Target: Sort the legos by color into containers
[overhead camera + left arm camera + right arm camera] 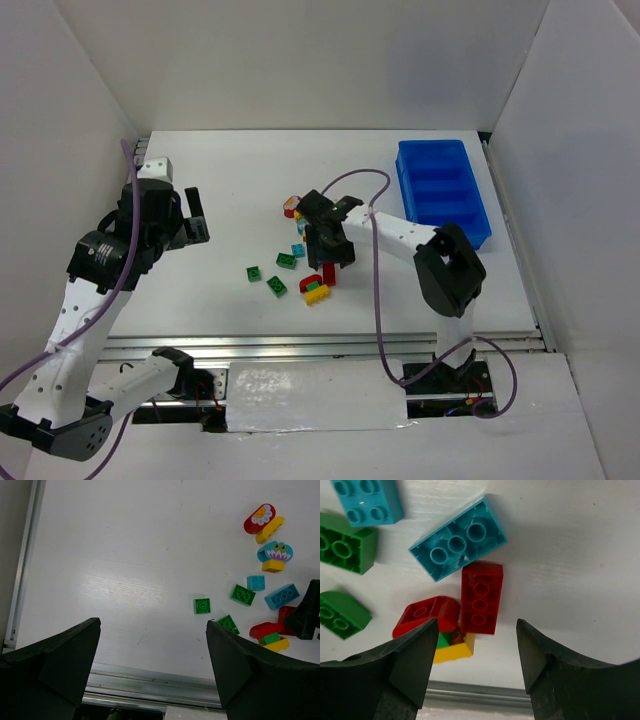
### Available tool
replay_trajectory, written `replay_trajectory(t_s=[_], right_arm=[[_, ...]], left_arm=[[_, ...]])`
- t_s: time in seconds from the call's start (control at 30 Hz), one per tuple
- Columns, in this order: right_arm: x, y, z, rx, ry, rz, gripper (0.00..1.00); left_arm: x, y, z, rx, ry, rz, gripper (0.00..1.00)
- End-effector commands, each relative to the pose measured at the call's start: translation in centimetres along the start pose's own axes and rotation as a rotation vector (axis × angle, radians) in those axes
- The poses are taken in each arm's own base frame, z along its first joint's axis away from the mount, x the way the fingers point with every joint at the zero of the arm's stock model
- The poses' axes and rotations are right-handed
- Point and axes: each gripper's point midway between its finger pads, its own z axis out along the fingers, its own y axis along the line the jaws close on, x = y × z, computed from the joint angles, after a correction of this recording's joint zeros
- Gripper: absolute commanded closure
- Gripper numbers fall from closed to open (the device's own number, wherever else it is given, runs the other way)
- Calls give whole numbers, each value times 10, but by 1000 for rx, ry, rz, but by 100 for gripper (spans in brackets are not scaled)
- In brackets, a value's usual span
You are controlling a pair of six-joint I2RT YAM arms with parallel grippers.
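The legos lie loose in the middle of the table. In the right wrist view a red brick [481,597] lies just ahead of my open right gripper [477,630], apart from both fingers. A red arched brick [425,614] and a yellow brick [455,650] sit by its left finger. A long teal brick [458,539] lies beyond. From above, the right gripper [335,255] hovers over this cluster, hiding some of it. Green bricks [276,286] lie to the left. The blue bin [441,190] with its row of containers stands at the back right. My left gripper [195,215] is open and empty, far left.
A red flower-printed piece [260,518], a yellow piece [270,529] and a teal lily-printed piece [275,552] lie at the far side of the pile. A metal rail [150,680] runs along the table's near edge. White walls enclose the table on three sides.
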Motion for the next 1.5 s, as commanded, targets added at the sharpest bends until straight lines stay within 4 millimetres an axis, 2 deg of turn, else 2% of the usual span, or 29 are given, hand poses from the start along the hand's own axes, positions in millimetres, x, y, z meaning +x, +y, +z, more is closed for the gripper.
replay_trajectory(t_s=[0.0, 0.3, 0.5, 0.57, 0.6, 0.7, 0.77, 0.83, 0.87, 0.93, 0.97, 1.0, 1.07, 1.1, 1.17, 1.2, 1.23, 1.3, 1.33, 1.43, 1.47], right_arm=[[-14, 13, 2, -15, -38, 7, 30], [-6, 5, 30, 45, -4, -9, 31], [-3, -1, 43, 45, 9, 8, 41], [-4, -6, 43, 60, 3, 13, 61], [-6, -8, 40, 60, -8, 17, 74], [-13, -20, 34, 69, -26, 44, 78], [-17, -30, 24, 58, -43, 71, 94], [-28, -47, 16, 40, -64, 130, 97], [-35, -63, 5, 33, -85, 172, 97], [-42, -79, -7, 33, -112, 206, 98], [-50, -85, -23, 21, -149, 225, 98], [-55, -104, -31, 51, -161, 254, 98], [-66, -125, -54, 73, -210, 289, 98], [-75, -149, -60, 109, -233, 342, 98], [-83, -179, -72, 140, -260, 421, 98], [-86, -194, -73, 149, -262, 465, 98], [-90, -224, -75, 180, -270, 547, 98], [-91, -256, -77, 233, -286, 653, 99], [-92, -285, -78, 274, -303, 757, 99], [-96, -326, -78, 281, -348, 920, 99], [-97, -332, -77, 288, -357, 941, 98]], left_arm=[[-13, -1, -7, 17, -53, -19, 1], [-9, 1, -8, 15, -48, -16, 0], [-7, 1, -6, 14, -42, -13, 0], [-7, 0, -6, 15, -42, -11, 0], [-7, 0, -6, 15, -42, -11, 0], [-6, 0, -5, 14, -39, -9, 0], [-5, 1, -5, 14, -39, -7, 0], [-6, 1, -5, 14, -42, -8, 1], [-5, 2, -5, 11, -43, -8, 1], [-5, 2, -5, 9, -44, -8, 0], [-5, 2, -5, 8, -44, -9, 0], [-4, 2, -5, 12, -42, -8, 0], [-6, 1, -5, 12, -44, -8, 1], [-6, 0, -4, 16, -43, -7, 1], [-8, -1, -5, 19, -47, -9, 0], [-9, -2, -5, 25, -46, -9, 1], [-9, -3, -4, 27, -43, -9, 1], [-9, -4, -3, 33, -44, -10, 1], [-8, -5, -3, 36, -41, -9, 1], [-7, -5, -4, 43, -40, -9, 1], [-7, -5, -4, 43, -41, -6, 0]])
